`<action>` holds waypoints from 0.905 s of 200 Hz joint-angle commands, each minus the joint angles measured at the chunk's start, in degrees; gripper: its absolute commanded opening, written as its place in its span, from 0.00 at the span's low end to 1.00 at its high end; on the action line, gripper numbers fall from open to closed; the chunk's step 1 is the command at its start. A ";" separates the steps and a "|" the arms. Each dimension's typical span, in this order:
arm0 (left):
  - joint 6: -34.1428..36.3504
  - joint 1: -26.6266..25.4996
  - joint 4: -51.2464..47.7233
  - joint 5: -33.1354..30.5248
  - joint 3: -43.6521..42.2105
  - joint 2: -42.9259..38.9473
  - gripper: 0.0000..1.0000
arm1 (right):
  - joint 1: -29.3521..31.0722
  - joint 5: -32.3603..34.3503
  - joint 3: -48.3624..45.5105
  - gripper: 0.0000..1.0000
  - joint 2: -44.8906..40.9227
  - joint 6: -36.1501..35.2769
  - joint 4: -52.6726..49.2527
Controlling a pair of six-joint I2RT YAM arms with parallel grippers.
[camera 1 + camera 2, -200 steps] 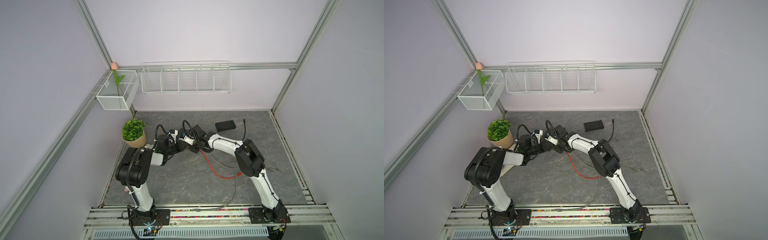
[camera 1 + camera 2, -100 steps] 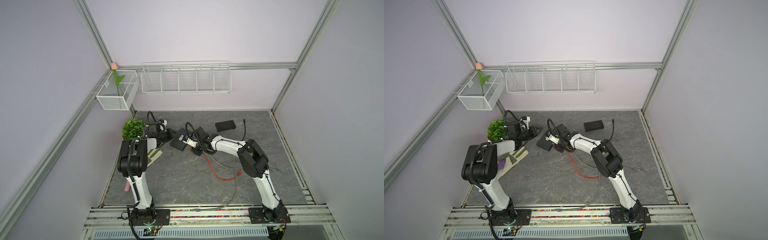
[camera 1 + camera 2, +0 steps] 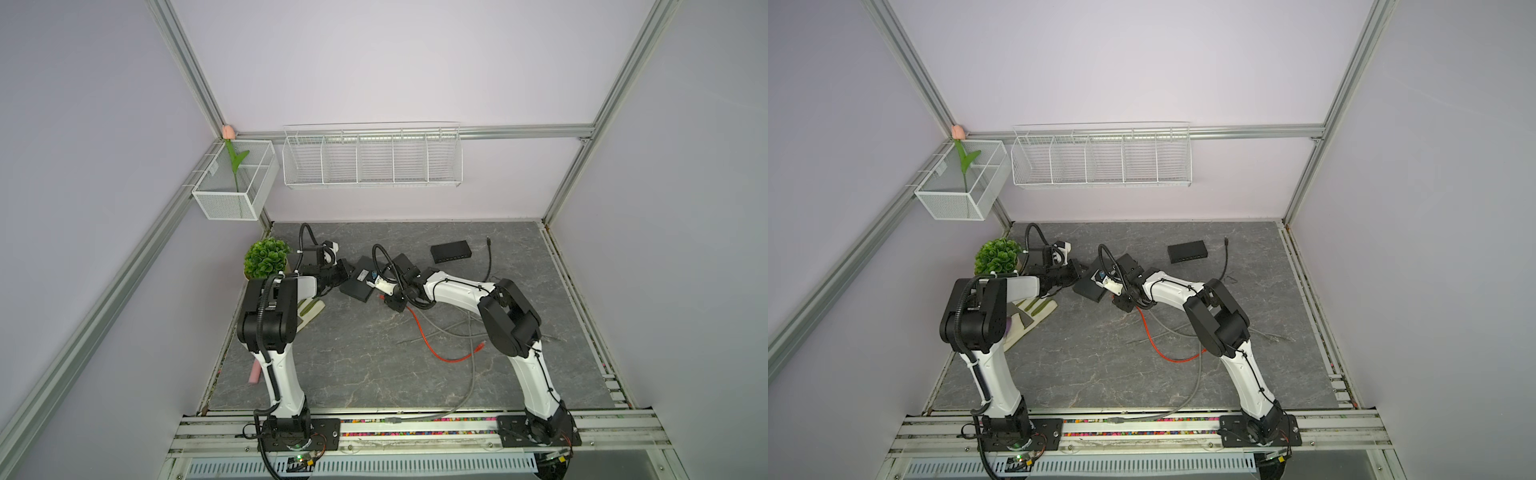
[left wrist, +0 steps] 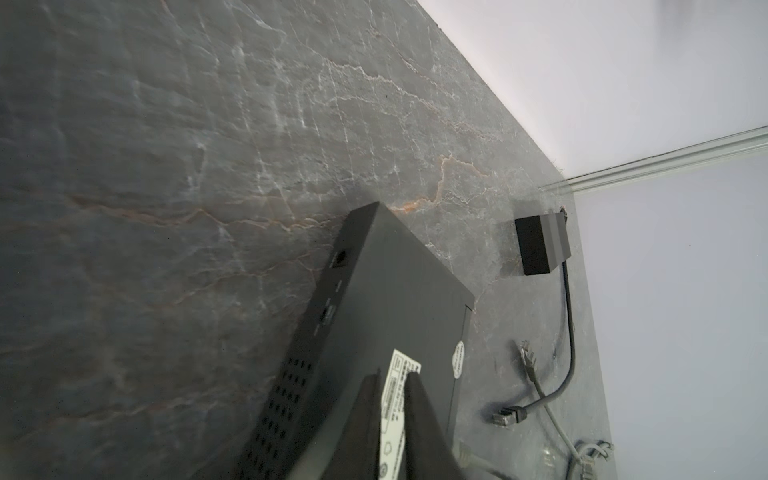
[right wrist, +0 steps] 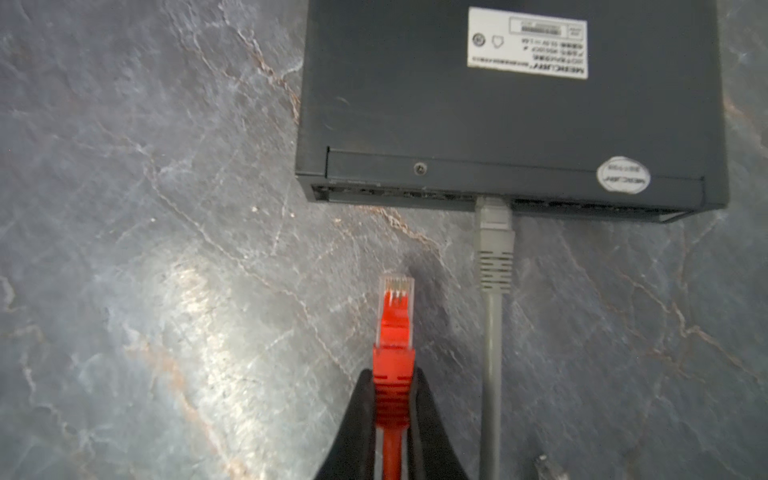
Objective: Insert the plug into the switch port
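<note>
The left arm [image 3: 284, 374] and right arm [image 3: 453, 291] are white shells between bulky black joints, with ribbed black cables [image 3: 262, 309]; the right gripper [image 5: 392, 376] is black and tapered.

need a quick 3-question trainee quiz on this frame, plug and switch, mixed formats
1. True or false: the red plug is already in the switch.
2. The right claw is shut on: A the switch, B the red plug, C nothing.
3. Fill in: the seated plug is ___ in colour.
Key: 1 false; 2 B; 3 grey.
</note>
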 commanded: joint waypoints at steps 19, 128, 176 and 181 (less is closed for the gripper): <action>1.74 -0.86 -0.05 -0.63 -1.21 0.30 0.15 | 0.03 0.02 -2.69 0.07 -4.72 -1.67 -0.01; 0.30 2.59 -12.77 -6.52 13.05 4.17 0.14 | -0.05 1.21 -6.41 0.07 -9.26 -1.43 0.52; 0.94 1.72 -17.28 -5.74 18.02 9.77 0.14 | -0.02 1.33 -9.18 0.07 -12.85 -1.38 1.83; 1.51 1.27 -18.58 -6.17 18.77 10.02 0.14 | 0.00 1.29 -9.45 0.07 -13.11 -1.29 1.84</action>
